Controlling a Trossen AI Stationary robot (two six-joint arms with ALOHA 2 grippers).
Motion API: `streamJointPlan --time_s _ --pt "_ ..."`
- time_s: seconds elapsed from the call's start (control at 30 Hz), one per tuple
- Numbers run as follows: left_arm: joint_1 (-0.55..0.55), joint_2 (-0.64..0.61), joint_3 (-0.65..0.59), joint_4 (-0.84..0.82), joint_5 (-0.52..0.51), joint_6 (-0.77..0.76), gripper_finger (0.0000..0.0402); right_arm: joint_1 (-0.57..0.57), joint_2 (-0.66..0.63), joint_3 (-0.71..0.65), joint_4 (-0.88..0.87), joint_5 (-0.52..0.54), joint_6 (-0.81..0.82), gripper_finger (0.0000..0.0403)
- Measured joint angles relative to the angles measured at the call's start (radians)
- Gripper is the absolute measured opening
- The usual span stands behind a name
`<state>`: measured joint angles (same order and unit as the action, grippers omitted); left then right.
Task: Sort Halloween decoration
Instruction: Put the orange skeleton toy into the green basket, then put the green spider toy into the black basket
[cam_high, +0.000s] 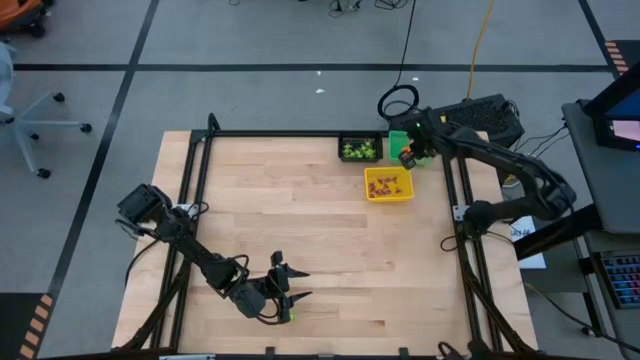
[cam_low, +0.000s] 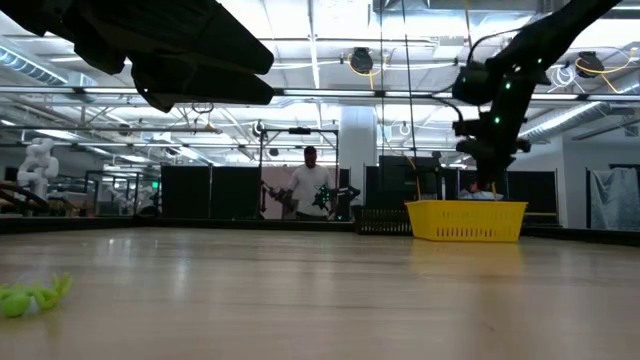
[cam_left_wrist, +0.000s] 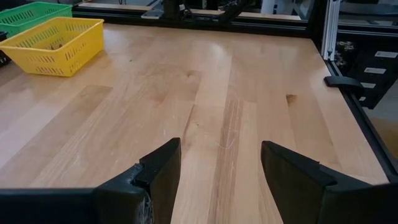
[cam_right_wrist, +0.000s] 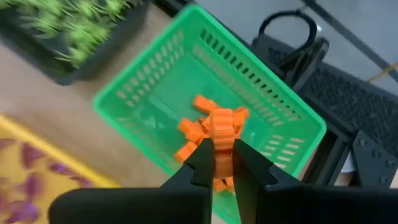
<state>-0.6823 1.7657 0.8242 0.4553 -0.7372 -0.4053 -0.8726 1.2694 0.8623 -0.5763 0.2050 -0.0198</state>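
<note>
Poised over the green bin (cam_right_wrist: 205, 112), the right gripper (cam_right_wrist: 222, 163) pinches an orange trinket (cam_right_wrist: 222, 132) ready for dropping (next it need only part its fingers), while the left gripper (cam_high: 284, 290) waits spread near a light-green trinket (cam_low: 30, 296).

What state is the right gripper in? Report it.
Shut on an orange trinket: the right gripper pinches it above the green bin.

Orange trinket (cam_right_wrist: 221, 127) — green bin (cam_right_wrist: 211, 112), yellow bin (cam_high: 389, 184), black bin (cam_high: 360, 149)
</note>
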Motion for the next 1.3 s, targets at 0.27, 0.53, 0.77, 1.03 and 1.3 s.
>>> streamJointPlan --time_s 0.27,0.53,0.77,1.03,1.3 --pt "0.0 0.0 0.0 0.0 0.0 0.0 0.0224 -0.066 0.117 0.0 0.04 -0.001 0.0 0.0031" --pt "0.0 0.0 0.0 0.0 0.0 0.0 0.0224 -0.087 0.163 0.0 0.042 0.0 0.029 0.0072" --pt "0.0 0.0 0.0 0.0 0.0 -0.001 0.0224 -0.08 0.057 0.0 0.004 -0.024 0.022 0.0149" --pt "-0.006 0.0 0.015 -0.024 0.161 0.023 0.0224 0.144 -0.314 -0.066 -0.028 -0.298 0.14 0.0189" --pt "-0.069 0.0 0.137 -0.34 0.241 0.027 0.0224 0.573 -0.623 -0.205 -0.018 -0.108 0.287 0.0186"
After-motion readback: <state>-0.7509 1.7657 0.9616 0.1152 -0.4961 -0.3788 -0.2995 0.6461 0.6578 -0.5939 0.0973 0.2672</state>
